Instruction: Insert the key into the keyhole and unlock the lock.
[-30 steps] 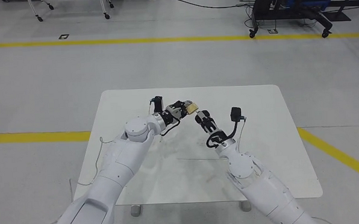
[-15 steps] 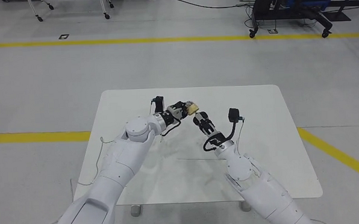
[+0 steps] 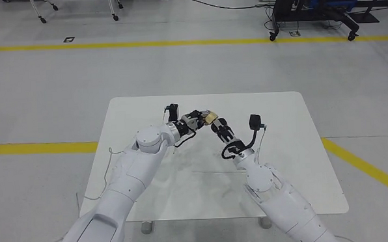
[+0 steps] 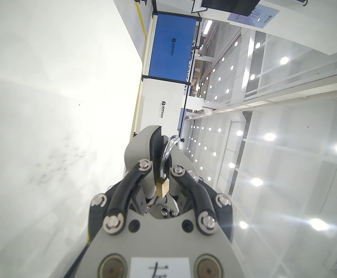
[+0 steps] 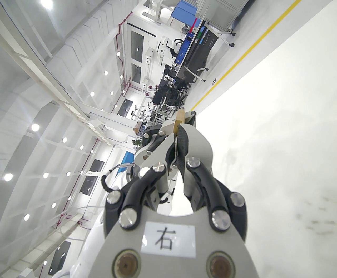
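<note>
The left pincer (image 4: 167,150) is clamped on the lock (image 3: 208,117), above the worktop (image 3: 287,175); the right pincer (image 3: 217,124), closed together on what I judge is the key, is still at the lock; insertion probably begins.

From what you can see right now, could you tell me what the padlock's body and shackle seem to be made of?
On the padlock, the body looks like brass: dull yellow-gold metal. Its shackle is probably polished or plated steel: bright silver with sharp highlights.
</note>
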